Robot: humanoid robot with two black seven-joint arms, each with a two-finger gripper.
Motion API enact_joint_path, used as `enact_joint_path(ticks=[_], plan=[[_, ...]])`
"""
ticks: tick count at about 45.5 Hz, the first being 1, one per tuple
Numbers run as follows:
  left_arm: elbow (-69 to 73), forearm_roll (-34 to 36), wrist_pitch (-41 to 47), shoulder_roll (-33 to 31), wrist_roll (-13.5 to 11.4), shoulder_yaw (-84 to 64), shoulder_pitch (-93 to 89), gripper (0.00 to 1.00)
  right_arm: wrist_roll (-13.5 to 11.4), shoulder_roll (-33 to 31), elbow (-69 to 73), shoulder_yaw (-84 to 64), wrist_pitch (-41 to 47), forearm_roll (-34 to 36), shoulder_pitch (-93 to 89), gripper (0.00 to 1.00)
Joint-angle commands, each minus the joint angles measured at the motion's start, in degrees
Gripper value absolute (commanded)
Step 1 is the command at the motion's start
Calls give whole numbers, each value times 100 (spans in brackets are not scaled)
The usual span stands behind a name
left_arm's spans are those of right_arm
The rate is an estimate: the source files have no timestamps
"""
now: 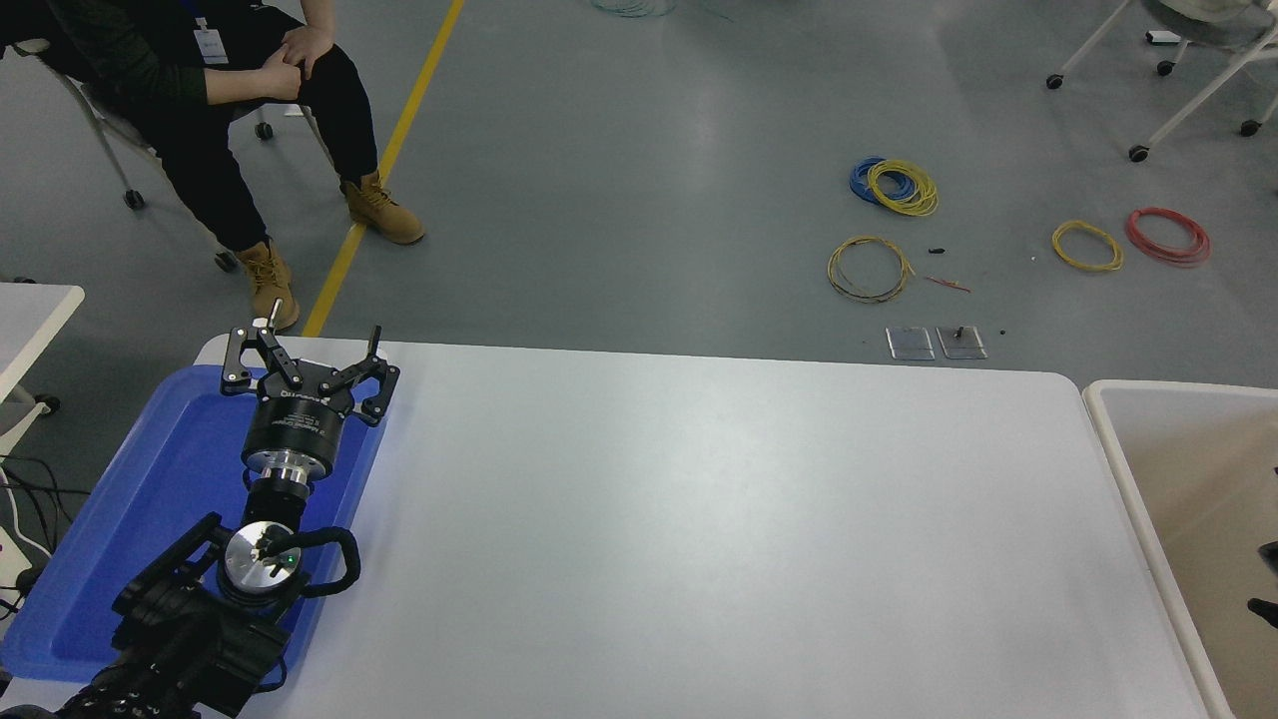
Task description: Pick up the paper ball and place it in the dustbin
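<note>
Head view: the left black claw [305,352] is seen parked at the lower left, above a shallow bright blue plastic tray [120,519] that lies on the left end of the white rectangular surface [719,529]. Its fingers are spread wide apart and nothing is held between them. At the right edge of the picture, small dark parts [1268,579] are seen over the inside of the large rectangular dustbin with a thick off-white rim and beige-tan inner walls [1118,449]; these appear to belong to the right arm, but so little is shown that it cannot be told whether that claw is spread or closed, or whether anything is carried in it. The dustbin stands just beside the right end of the surface. The small beige-tan paper ball cannot be made out anywhere in the picture, neither on the surface nor in the visible part of the dustbin. Beyond the far edge of the surface, a person in dark clothes and tan boots [240,110] is seated on a wheeled chair at the upper left, with hands clasped. Coils of yellow, blue and red wire [904,187] are scattered on the grey floor.
</note>
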Motion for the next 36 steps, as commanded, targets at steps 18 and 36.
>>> enact_joint_path(ticks=[18, 36], plan=[[0, 0, -1, 2, 0, 0, 0, 100, 5, 87, -47, 6, -243, -3, -72, 60], [0, 0, -1, 2, 0, 0, 0, 100, 5, 87, -3, 23, -349, -3, -19, 98]])
